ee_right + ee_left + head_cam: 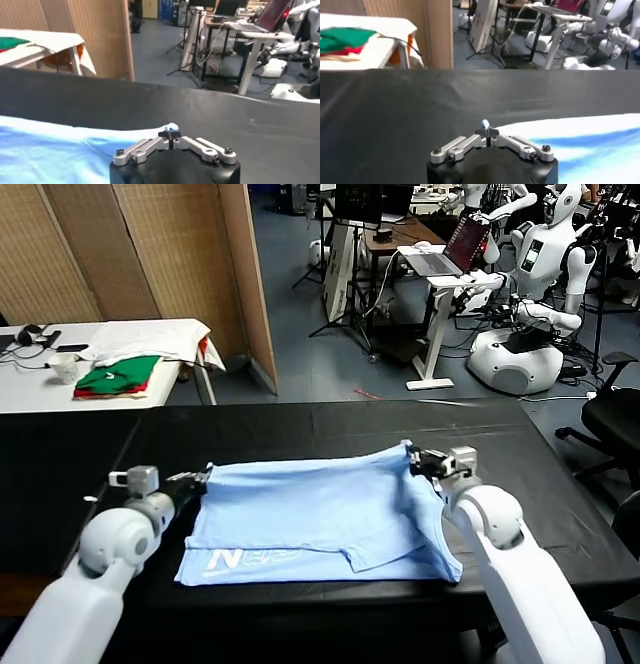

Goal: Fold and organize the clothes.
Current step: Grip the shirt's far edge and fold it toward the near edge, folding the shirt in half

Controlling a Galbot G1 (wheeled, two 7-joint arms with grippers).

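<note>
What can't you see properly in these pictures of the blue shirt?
- Head view: the white print on the T-shirt is partly tucked under a fold, unreadable.
- Left wrist view: the left gripper body hides the cloth below it.
- Right wrist view: the right gripper does likewise.
- Head view: the green and red garments are too small to identify.

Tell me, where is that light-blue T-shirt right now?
The light-blue T-shirt lies on the black table, far corners pinched by left tool and right tool.
</note>
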